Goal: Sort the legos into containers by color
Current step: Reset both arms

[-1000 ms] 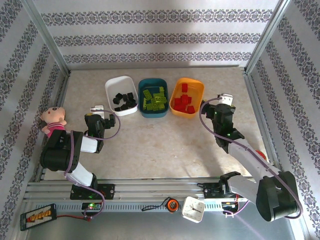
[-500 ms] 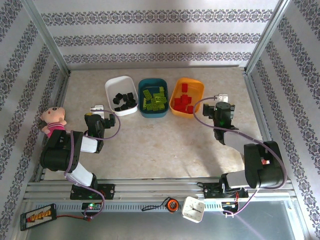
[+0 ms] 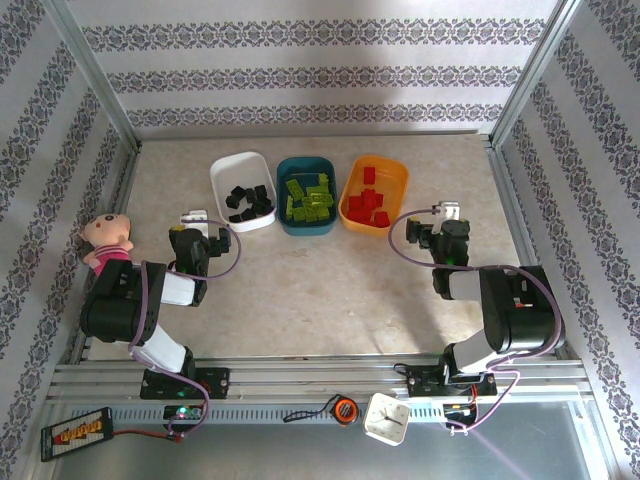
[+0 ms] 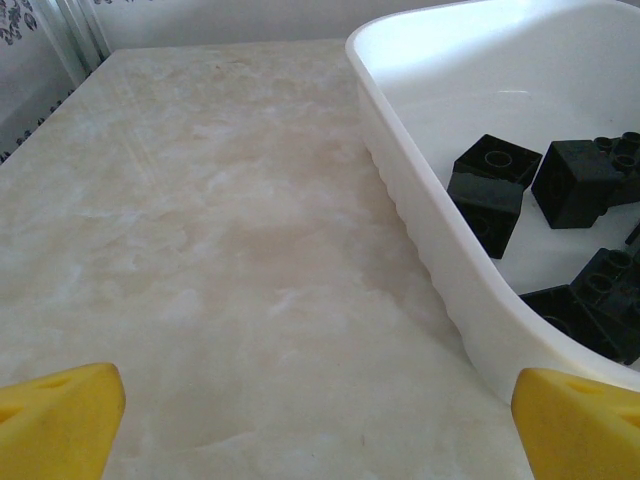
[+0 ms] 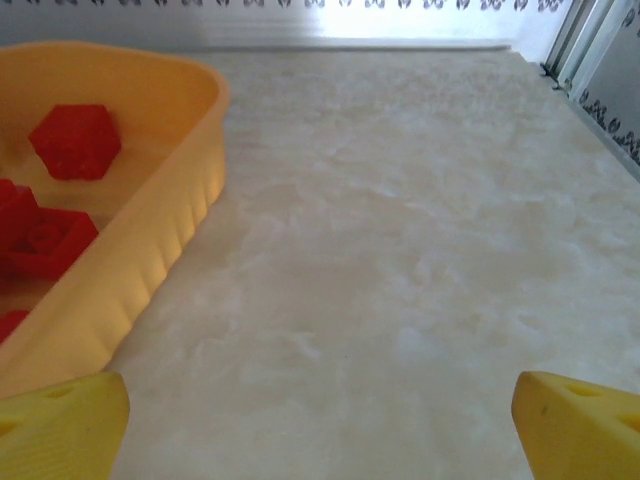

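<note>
Three containers stand in a row at the back: a white tub [image 3: 235, 168] with black legos [image 3: 250, 202], a teal tub [image 3: 300, 168] with lime green legos [image 3: 308, 198], and an orange tub [image 3: 388, 170] with red legos [image 3: 367, 205]. My left gripper [image 3: 207, 232] rests low, near-left of the white tub, open and empty [image 4: 320, 420]; its yellow fingertips [image 4: 60, 420] frame bare table, with the tub's rim [image 4: 420, 230] and black legos [image 4: 490, 185] at right. My right gripper [image 3: 432, 228] sits right of the orange tub, open and empty [image 5: 320, 425]; the tub wall [image 5: 150, 260] and red legos [image 5: 75, 140] show at left.
A pink-and-cream doll [image 3: 107, 238] lies at the left edge beside the left arm. Metal frame posts and patterned walls close in the table. A white clock [image 3: 385, 418] and an orange round item [image 3: 343, 408] sit on the front rail.
The right arm has folded back toward its base, and its gripper has come down and slightly nearer. The left arm has not moved.
</note>
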Robot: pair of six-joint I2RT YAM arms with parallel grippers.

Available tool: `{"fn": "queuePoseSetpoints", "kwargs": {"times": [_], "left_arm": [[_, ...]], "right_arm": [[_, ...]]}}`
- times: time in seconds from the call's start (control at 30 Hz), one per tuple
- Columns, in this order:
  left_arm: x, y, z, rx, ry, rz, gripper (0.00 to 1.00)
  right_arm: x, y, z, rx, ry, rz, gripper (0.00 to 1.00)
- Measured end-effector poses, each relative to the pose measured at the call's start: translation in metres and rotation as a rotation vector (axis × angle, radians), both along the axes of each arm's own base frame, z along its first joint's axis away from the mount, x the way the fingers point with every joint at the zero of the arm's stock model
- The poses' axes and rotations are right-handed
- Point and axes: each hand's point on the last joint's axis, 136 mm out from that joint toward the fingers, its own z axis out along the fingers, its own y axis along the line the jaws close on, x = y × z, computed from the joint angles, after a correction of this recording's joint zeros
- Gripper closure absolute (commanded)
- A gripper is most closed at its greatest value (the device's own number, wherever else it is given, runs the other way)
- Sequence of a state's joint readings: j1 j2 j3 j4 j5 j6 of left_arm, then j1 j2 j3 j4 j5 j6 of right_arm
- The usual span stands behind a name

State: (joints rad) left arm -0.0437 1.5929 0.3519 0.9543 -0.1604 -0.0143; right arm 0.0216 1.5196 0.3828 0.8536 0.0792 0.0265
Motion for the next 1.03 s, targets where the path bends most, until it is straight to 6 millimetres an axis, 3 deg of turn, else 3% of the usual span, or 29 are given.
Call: {"fn": "queuePoseSetpoints", "kwargs": {"times": [1.03], "left_arm": [[0.0,0.0,0.0001,0.0,0.0,0.0,0.01]], "right_arm": [[0.0029,0.0001,0.0079,0.001,-0.034,0.0,0.02]]}}
